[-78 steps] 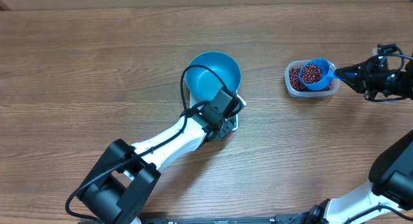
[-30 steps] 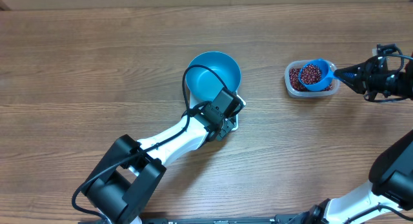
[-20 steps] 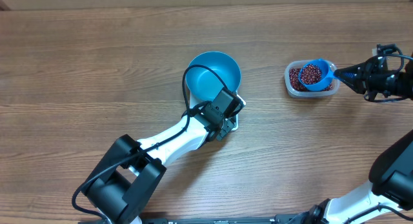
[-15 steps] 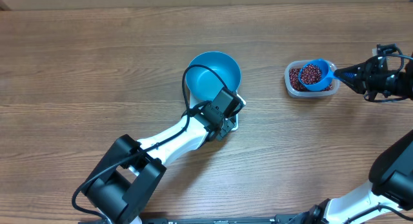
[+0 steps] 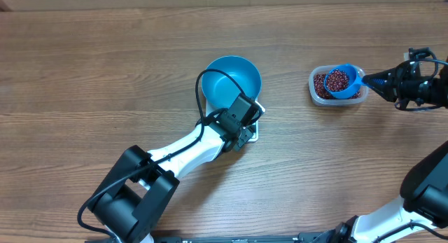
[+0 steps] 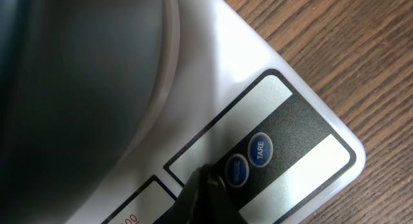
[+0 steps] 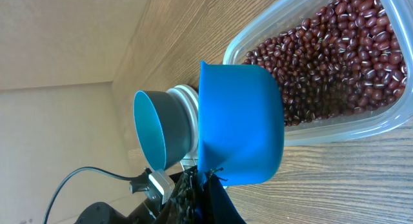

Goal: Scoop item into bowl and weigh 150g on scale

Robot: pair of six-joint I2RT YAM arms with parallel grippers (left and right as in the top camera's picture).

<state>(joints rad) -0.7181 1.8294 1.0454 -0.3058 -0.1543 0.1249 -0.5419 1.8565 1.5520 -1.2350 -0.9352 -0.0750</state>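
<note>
Overhead, the task looks to be at an early stage. The round, deep teal-blue bowl (image 5: pixel 234 78) stands on the small flat white digital scale (image 6: pixel 216 50) in the middle of the wooden table (image 5: pixel 105 61), and its inside shows bare blue with no beans in it. The small dark red-brown beans (image 7: pixel 335 50) lie in the clear rounded-rectangle plastic tub (image 5: pixel 337 102) at the right of the frame, well apart from the bowl. A heaped portion of them fills the small bright-blue plastic scoop (image 7: pixel 240 121), which hangs level just above the tub. One load is lifted but nothing is tipped into the bowl yet, so carrying, pouring and building up to the target weight all appear to remain. The right gripper (image 5: pixel 381 80), near the right edge, is clenched on the scoop's handle, with the scoop pointing left toward the bowl. The left arm stretches from the lower left up to the centre, and the left gripper (image 6: pixel 208 197) is pressed together with nothing in it, its dark tip low over the scale's front panel. In the left wrist view that tip sits at a mostly hidden button, just beside the round blue MODE button; whether it presses cannot be told. The display (image 6: pixel 129 219) is cut off at the bottom edge and unreadable.
</note>
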